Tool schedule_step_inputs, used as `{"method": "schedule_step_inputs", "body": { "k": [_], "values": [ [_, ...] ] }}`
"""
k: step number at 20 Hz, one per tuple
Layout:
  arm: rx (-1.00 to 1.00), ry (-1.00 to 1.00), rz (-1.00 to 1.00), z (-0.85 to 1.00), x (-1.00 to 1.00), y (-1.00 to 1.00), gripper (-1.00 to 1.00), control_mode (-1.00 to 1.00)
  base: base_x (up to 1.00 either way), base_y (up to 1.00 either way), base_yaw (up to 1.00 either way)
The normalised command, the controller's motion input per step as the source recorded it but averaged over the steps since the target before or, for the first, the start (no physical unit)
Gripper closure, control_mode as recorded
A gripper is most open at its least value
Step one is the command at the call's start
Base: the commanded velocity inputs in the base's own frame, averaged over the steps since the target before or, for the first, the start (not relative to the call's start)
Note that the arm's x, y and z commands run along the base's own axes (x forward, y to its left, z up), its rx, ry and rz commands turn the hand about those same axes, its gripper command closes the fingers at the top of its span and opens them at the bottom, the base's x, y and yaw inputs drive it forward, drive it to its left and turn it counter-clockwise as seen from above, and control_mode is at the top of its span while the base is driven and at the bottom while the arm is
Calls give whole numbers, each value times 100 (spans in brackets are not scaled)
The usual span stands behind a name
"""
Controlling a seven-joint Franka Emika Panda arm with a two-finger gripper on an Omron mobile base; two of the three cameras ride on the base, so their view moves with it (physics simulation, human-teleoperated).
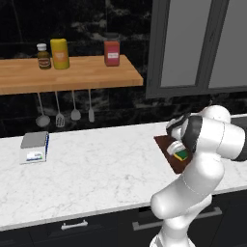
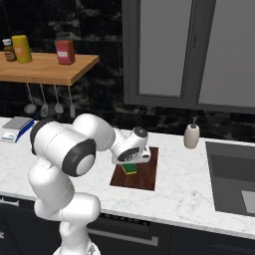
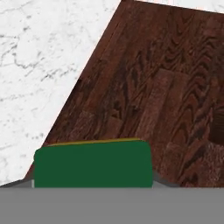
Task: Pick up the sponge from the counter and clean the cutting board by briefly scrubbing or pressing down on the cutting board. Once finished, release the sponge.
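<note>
In the right base view the sponge (image 2: 130, 169) sits on the cutting board (image 2: 142, 177) near frame centre, directly under the pincer (image 2: 131, 162); whether the pincer pinches it cannot be told. The soap bottle (image 2: 191, 136) and sink (image 2: 234, 182) appear at right. The left base view puts the sponge (image 1: 182, 155) at centre right, the arm covering most of the board (image 1: 166, 144), with the scale (image 1: 34, 146) at left on the counter (image 1: 96, 169). The hand view shows the green sponge top (image 3: 92, 164) low in frame, over dark wood grain (image 3: 153, 87).
</note>
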Motion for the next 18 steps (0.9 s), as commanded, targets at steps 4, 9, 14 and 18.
{"method": "schedule_step_inputs", "body": {
  "k": [4, 9, 14, 18],
  "values": [
    [13, -12, 6, 0, 63, 6, 100, -100, 0, 0, 0],
    [9, -12, 8, -13, 65, 9, 100, -100, 0, 0, 0],
    [2, -6, 6, -20, 59, -37, 100, -100, 0, 0, 0],
    [0, -10, 9, -50, -18, -91, 100, -100, 0, 0, 0]
  ]
}}
